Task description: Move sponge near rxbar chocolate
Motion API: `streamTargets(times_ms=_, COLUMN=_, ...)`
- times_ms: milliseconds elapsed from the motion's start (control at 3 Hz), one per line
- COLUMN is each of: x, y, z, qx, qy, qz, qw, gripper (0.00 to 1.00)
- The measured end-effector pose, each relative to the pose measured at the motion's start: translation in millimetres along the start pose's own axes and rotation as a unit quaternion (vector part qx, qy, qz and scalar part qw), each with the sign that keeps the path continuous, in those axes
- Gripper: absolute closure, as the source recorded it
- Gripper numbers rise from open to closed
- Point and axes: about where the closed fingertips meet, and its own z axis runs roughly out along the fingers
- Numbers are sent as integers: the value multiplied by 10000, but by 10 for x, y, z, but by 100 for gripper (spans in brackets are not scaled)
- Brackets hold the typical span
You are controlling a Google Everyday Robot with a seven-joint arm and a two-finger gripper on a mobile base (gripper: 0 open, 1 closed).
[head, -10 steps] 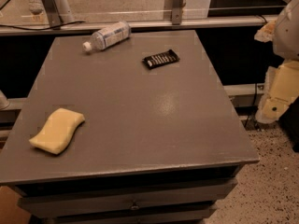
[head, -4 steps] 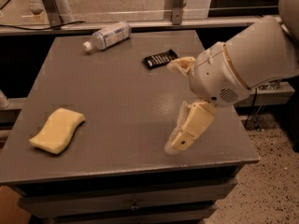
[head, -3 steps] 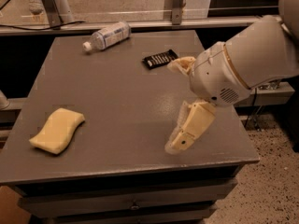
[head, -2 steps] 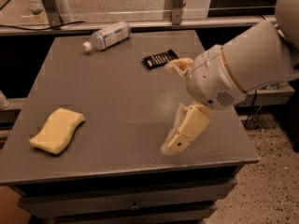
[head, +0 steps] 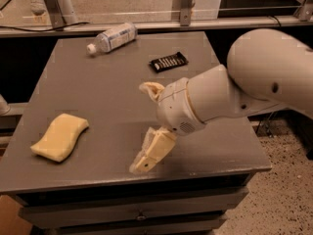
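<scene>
The pale yellow sponge [head: 59, 136] lies flat on the grey table [head: 102, 89] near its front left corner. The rxbar chocolate [head: 168, 61], a black bar with white stripes, lies at the back right of the table. My gripper [head: 145, 127] hangs over the front middle of the table, to the right of the sponge and apart from it. Its cream fingers [head: 150, 152] are spread wide and hold nothing. My white arm [head: 244, 89] comes in from the right.
A clear plastic bottle [head: 111, 37] with a white cap lies on its side at the back left of the table. A metal rail [head: 146, 23] runs behind the table. Speckled floor [head: 288, 190] is at the right.
My arm has swung in from the right and moved the gripper leftward over the table, closer to the sponge. The sponge, bar and bottle have not moved.
</scene>
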Motion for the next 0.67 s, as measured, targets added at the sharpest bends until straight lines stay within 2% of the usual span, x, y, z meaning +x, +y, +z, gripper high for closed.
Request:
streamTargets(times_ms=333, x=-64, y=-22, z=466, qx=-35, qy=-341, qz=136, qw=9993, gripper=0)
streamTargets(times_ms=667, x=-234, y=-115, z=795, qx=-62, qy=-582, qz=342, qw=9977, gripper=0)
